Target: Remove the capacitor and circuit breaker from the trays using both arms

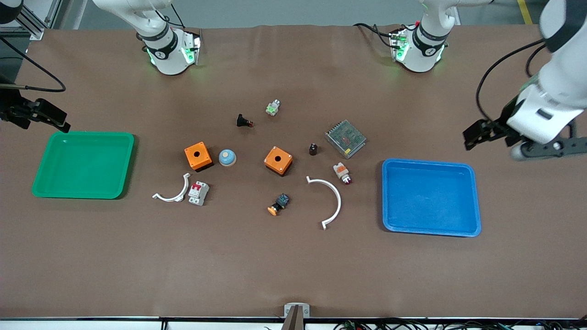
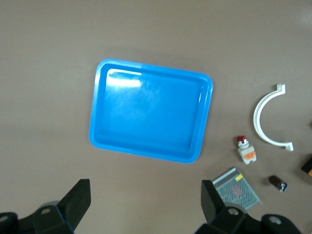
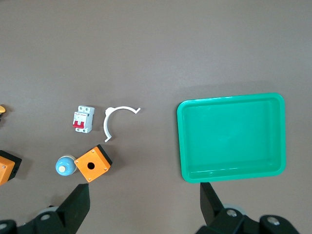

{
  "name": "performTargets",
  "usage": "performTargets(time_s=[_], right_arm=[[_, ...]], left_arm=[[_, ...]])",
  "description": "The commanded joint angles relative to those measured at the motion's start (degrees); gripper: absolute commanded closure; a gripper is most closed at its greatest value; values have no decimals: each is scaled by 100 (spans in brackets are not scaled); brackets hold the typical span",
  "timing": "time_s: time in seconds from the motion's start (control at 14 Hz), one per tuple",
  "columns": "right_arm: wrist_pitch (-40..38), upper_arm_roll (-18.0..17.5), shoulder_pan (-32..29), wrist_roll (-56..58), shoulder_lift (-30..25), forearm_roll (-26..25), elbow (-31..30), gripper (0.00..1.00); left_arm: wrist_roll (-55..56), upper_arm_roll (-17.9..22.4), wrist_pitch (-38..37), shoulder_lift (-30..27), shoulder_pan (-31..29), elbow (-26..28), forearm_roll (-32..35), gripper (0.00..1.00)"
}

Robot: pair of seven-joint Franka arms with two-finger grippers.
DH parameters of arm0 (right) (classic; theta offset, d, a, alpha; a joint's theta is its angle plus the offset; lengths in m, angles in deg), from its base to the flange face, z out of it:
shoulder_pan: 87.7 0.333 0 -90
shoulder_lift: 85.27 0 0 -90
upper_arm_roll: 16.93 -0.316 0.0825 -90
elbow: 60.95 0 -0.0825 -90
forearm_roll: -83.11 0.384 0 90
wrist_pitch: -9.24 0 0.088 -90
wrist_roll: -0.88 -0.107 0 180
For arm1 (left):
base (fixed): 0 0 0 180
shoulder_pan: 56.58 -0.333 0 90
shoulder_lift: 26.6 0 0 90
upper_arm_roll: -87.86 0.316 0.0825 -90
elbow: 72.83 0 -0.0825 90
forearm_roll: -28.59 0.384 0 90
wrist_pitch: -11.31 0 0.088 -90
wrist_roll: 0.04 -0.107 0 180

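Observation:
The capacitor [image 1: 313, 149], a tiny black cylinder with a lighter top, stands mid-table beside a grey power supply [image 1: 346, 138]; it also shows in the left wrist view [image 2: 278, 183]. The breaker [image 1: 198, 193], a white-grey block with red switches, lies beside a small white arc [image 1: 173, 191]; the right wrist view shows it too [image 3: 83, 119]. My left gripper [image 1: 474, 134] [image 2: 145, 202] hangs open and empty in the air near the blue tray [image 1: 431, 197]. My right gripper [image 1: 55, 120] [image 3: 145, 202] hangs open and empty over the table by the green tray [image 1: 82, 165].
Two orange boxes [image 1: 198, 156] [image 1: 278, 160], a blue dome [image 1: 227, 157], an indicator lamp [image 1: 342, 173], a black button with an orange cap [image 1: 278, 204], a large white arc [image 1: 331, 201], a black part with a red tip [image 1: 244, 121] and a green-white part [image 1: 273, 107] lie mid-table.

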Motion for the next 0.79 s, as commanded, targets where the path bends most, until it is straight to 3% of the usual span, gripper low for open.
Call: performTargets(time_s=[0.0,0.21,0.71], right_arm=[[47,-10,3,-101,-116,-24,-111,0],[56,-1,-14,-101,-125,-24,-94,0],[109,8,-14,-75,-125,-24,-76,0]], left_arm=[[-250,517,-140,-514,472,469,-106,0],[-550,659,-158,-796,587,699,-106,0],[-638,633,-491,-762,517,357,-71,0]])
